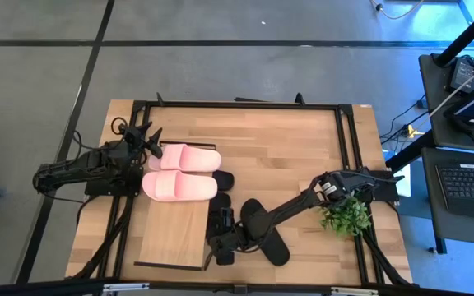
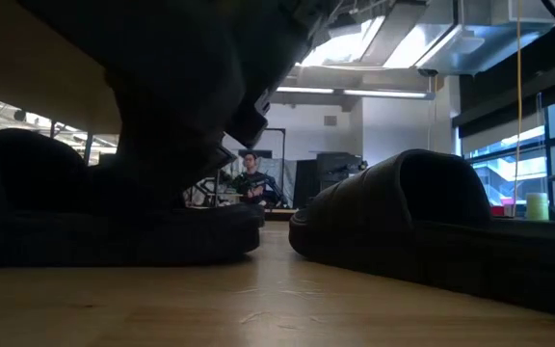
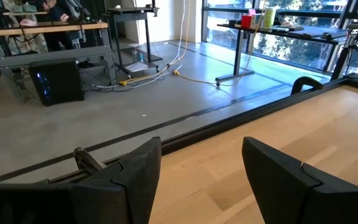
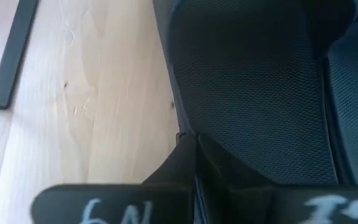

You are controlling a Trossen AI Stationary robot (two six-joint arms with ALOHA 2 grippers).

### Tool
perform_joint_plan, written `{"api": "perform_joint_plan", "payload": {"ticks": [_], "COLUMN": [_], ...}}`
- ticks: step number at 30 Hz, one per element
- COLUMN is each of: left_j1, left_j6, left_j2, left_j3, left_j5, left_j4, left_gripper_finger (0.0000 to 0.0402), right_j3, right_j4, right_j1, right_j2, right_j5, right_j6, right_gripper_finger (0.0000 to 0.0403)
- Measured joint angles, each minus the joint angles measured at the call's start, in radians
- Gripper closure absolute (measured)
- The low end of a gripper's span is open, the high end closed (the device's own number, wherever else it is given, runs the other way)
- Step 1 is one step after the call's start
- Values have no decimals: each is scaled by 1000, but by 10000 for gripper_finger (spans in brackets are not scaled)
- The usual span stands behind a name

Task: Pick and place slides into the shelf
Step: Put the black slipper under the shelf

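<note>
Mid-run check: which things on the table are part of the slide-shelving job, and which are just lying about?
Part of the job:
- pink slides, on the shelf
- black slides, on the table
- shelf
- right gripper, shut and empty, at the edge of a black slide
- left gripper, open, waiting at the table's edge

Lying about:
- green plant

Pale pink slides [image 1: 179,171], matte black slides [image 1: 263,230], a light-wood shelf [image 1: 174,237], a green plant [image 1: 348,219].

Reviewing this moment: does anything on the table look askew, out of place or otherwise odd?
Mostly orderly: the pink slides lie paired on the shelf. Two black slides lie splayed at different angles beside it, where the right gripper works. A small green plant sits against the right arm's base.
</note>
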Motion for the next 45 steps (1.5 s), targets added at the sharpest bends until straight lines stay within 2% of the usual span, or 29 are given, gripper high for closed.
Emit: {"api": "perform_joint_plan", "payload": {"ticks": [13, 17, 23, 27, 31, 37, 45], "left_j1": [0, 0, 0, 0, 0, 0, 0], "left_j6": [0, 0, 0, 0, 0, 0, 0], "left_j2": [0, 0, 0, 0, 0, 0, 0], "left_j3": [0, 0, 0, 0, 0, 0, 0], "left_j5": [-2, -2, -2, -1, 0, 1, 1], "left_j4": [0, -1, 0, 0, 0, 0, 0], "left_gripper_finger": [185, 185, 185, 185, 185, 185, 185], "right_j3": [-2, -2, -2, -2, 0, 110, 310], "right_j4": [31, 34, 40, 45, 45, -92, -574], "right_j1": [-18, -18, -18, -18, -14, 11, 53], "right_j2": [1, 1, 1, 1, 0, -1, -5], "right_j5": [3, 1, -1, -28, -51, -54, 12], "right_j6": [28, 29, 32, 82, 127, 126, 114], "right_gripper_finger": [391, 378, 311, 254, 216, 192, 190]}}
